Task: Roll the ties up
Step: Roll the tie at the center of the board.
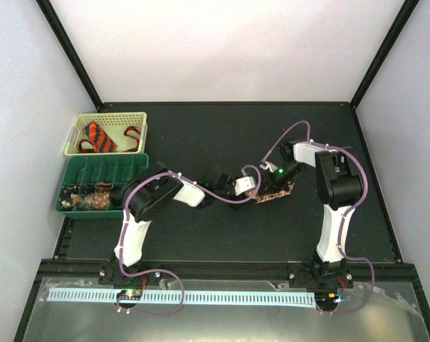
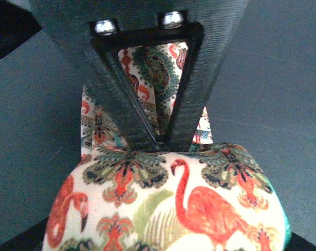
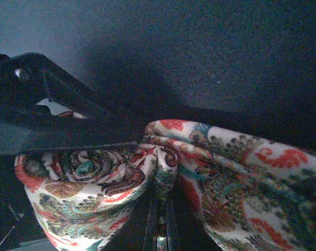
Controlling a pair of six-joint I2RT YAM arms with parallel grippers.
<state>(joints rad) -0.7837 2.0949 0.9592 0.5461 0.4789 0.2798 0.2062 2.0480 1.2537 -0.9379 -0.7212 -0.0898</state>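
At the far left of the dark table (image 1: 201,135), a cream basket (image 1: 140,117) held the orange tie with black stripes (image 1: 100,137), lying loosely bunched inside it. Just in front of the basket sat a green divided tray (image 1: 133,165). Small coils of dark patterned fabric (image 1: 87,199) lay in its near-left compartments; from above their prints were too small to make out.

The left arm reached from its base toward the middle of the table, a purple cable (image 1: 222,198) looping along it. The left gripper (image 2: 160,137) pointed down onto the patterned tie (image 1: 273,192), which lay on the table between the two grippers. In the left wrist view the fingers (image 2: 113,99) straddled a strip of paisley cloth, and a fold printed with red flamingos hid their tips, so I could not tell whether they pinched the fabric or stood loose around it.

To the right, the right gripper (image 3: 159,222) had its jaws drawn together on the same tie, the paisley cloth bunched and folded around them. A green light (image 1: 279,169) glowed on that wrist.
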